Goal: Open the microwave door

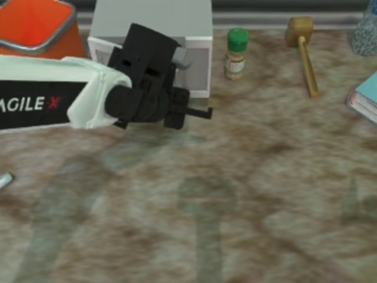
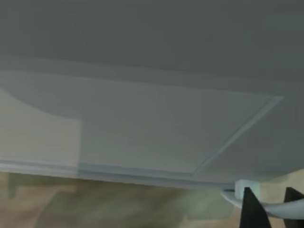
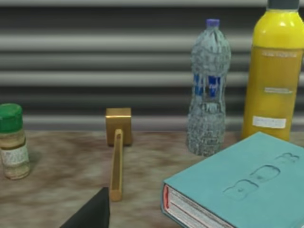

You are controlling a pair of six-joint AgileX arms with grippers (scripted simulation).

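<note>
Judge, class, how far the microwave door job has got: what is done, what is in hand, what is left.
Done: the left arm has reached the microwave, its end effector at the front. In hand: the left wrist view shows the fingertips on either side of the pale handle below the microwave door. Left: the door looks closed, so pulling it open remains. The right end effector is parked near the book.

orange bin (image 1: 36, 23) | spice jar (image 1: 237, 54) (green lid) | wooden mallet (image 1: 304, 50) | teal book (image 3: 237, 187) | water bottle (image 3: 207, 90) | yellow bottle (image 3: 274, 71)

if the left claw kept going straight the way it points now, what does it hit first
Most likely the microwave door: the left claw sits right in front of it, fingertips at the door's handle. Depth is unclear, so the handle could come first.
</note>
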